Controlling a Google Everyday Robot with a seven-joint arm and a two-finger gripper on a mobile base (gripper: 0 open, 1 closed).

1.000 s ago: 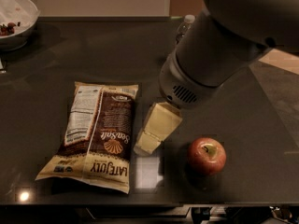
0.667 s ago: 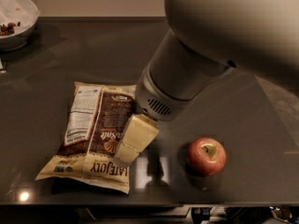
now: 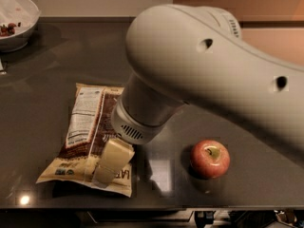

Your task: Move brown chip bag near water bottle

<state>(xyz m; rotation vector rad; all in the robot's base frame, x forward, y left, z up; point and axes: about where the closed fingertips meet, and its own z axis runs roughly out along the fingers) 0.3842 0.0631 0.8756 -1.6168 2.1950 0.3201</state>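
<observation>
The brown chip bag [image 3: 88, 132] lies flat on the dark table [image 3: 57, 70], left of centre, its white nutrition panel on the left and its cream-tan end toward the front edge. My gripper [image 3: 110, 161] hangs from the big white arm [image 3: 199, 65] and sits over the bag's front right part, its cream fingers [image 3: 114, 156] pointing down onto the bag. The water bottle is out of view, possibly hidden behind the arm.
A red apple [image 3: 210, 158] sits on the table right of the bag. A white bowl [image 3: 14, 20] with dark bits stands at the back left corner. The table's front edge runs just below the bag.
The arm has swung left and toward the camera, filling much of the view. The gripper has moved from the bare table right of the bag onto the bag's front right part.
</observation>
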